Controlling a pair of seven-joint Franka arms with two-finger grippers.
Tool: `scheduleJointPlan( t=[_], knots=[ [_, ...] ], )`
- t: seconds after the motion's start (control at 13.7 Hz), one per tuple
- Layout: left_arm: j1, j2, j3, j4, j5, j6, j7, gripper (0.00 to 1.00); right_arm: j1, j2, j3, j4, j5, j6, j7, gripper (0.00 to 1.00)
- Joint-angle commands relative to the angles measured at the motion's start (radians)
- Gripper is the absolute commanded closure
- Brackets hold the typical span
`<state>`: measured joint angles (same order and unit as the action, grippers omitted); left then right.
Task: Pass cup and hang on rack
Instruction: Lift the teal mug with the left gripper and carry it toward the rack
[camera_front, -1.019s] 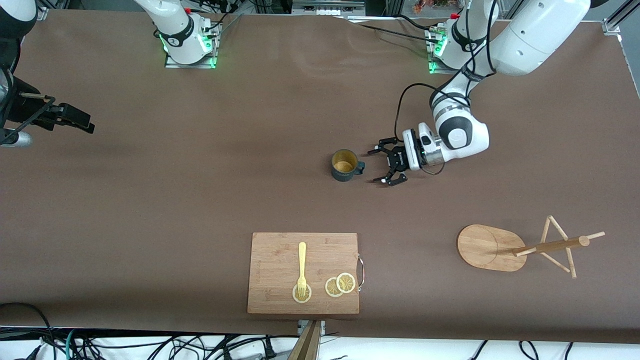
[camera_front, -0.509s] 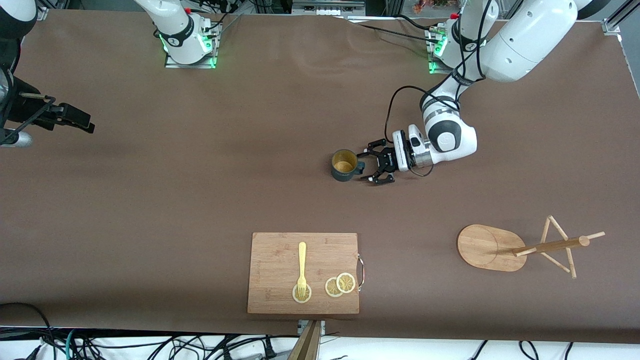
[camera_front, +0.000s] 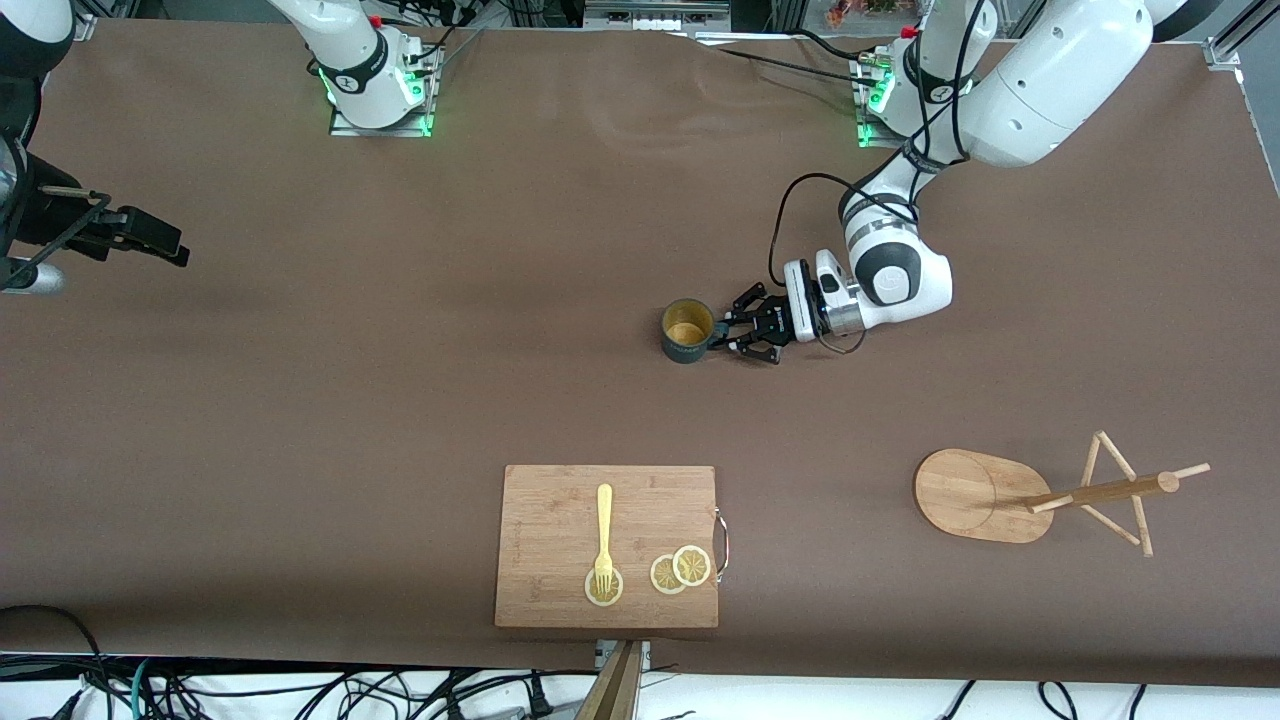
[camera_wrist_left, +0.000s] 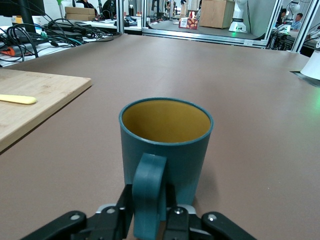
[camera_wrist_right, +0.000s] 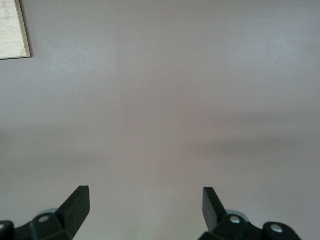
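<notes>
Waiting over bare brown table at the right arm's end, the right gripper (camera_wrist_right: 145, 210) is kept with jaws spread wide, presumably ready for the handover. Between the left gripper's (camera_front: 737, 337) clenched jaws, the handle of the small smooth dark teal cup (camera_front: 687, 331) is pinched; the cup stands upright on the table. The light bamboo rack (camera_front: 1040, 494) is left well apart, toward the left arm's end.

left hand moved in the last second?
Yes. The left hand has travelled toward the cup, which stays farther from the camera than the cutting board, and has shut on its handle.
</notes>
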<state>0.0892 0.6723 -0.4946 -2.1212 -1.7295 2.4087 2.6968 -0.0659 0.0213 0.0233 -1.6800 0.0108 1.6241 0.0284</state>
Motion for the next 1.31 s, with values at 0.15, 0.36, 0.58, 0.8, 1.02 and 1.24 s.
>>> scheduleJointPlan(
  t=[0.15,0.36,0.58,0.8,1.02,1.24],
  knots=[
    [0.027,-0.061,0.008,-0.026,-0.030,-0.014,0.026,1.00,-0.014,0.012,0.010,0.026,0.014,-0.015,0.008,0.00],
    [0.107,-0.205,0.008,-0.113,-0.028,-0.023,-0.064,1.00,-0.014,0.012,0.010,0.026,0.015,-0.016,0.008,0.00],
    [0.205,-0.357,0.007,-0.219,-0.004,-0.094,-0.246,1.00,-0.014,0.011,0.012,0.026,0.015,-0.015,0.010,0.00],
    [0.297,-0.494,0.007,-0.296,0.077,-0.126,-0.406,1.00,-0.014,0.011,0.012,0.026,0.015,-0.018,0.008,0.00],
    [0.377,-0.626,0.007,-0.387,0.117,-0.178,-0.556,1.00,-0.012,0.011,0.012,0.026,0.015,-0.020,0.008,0.00],
    [0.501,-0.689,0.011,-0.384,0.334,-0.293,-0.853,1.00,-0.012,0.009,0.012,0.026,0.015,-0.027,0.008,0.00]
  ],
)
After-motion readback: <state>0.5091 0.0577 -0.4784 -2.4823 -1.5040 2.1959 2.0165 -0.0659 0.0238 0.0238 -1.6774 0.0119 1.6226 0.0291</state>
